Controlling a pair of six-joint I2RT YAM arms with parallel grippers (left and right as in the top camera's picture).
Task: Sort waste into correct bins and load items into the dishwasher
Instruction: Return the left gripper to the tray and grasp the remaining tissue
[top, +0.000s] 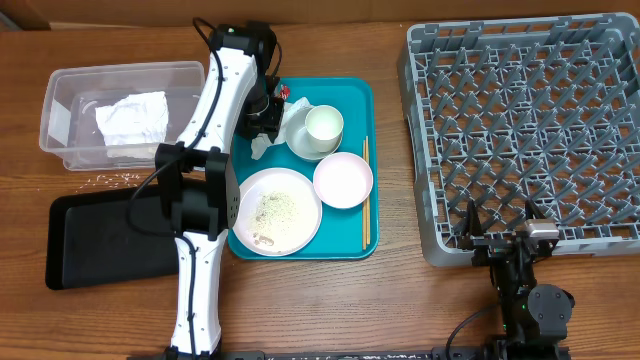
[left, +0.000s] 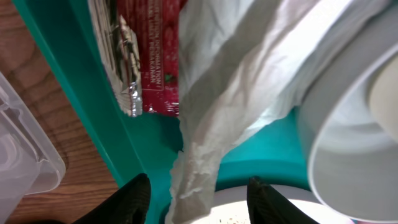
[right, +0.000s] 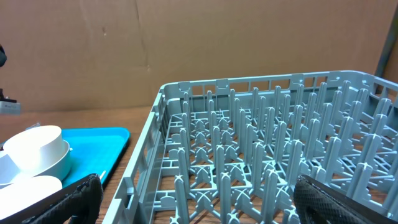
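Observation:
A teal tray (top: 350, 95) carries a large white plate (top: 300, 225) strewn with rice scraps (top: 272, 208), a small white bowl (top: 343, 180), and a white cup (top: 324, 124) standing in a grey bowl (top: 300, 145). A crumpled napkin (left: 199, 168) lies on the tray, its end between the open fingers (left: 134, 199) of my left gripper (top: 268, 128); neither finger touches it. Beside it lies a red-and-white wrapper (left: 158, 62). The clear tub (top: 70, 90) holds another napkin (top: 130, 118). My right gripper (top: 500, 222) stands open and empty at the near edge of the grey dish rack (top: 530, 130).
A black tray (top: 100, 240) sits at the front left, with loose rice scraps (top: 115, 180) on the table behind it. Chopsticks (top: 365, 190) lie along the teal tray's right side. Brown cardboard (right: 186, 50) backs the table.

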